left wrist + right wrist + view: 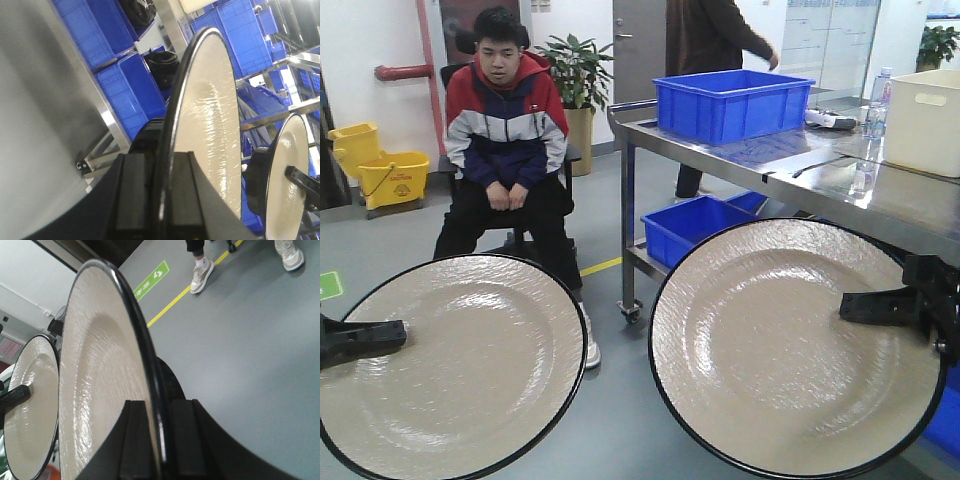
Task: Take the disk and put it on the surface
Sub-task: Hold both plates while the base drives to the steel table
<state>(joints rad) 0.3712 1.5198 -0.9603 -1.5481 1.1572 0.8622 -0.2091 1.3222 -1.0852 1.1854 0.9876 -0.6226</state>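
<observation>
- Fingers of the left gripper are clamped on the black rim of the left disk, one on each face.
- Fingers of the right gripper pinch the rim of the right disk in the same way.
- Both disks are beige with a black edge. They are held in the air, side by side, with their faces toward the front camera.
- Neither disk touches the surface. The steel tabletop lies behind the right disk and higher in the front view.
- On the surface stand a blue crate and a white bin.
- Behind the left disk, a man sits on a chair.
</observation>
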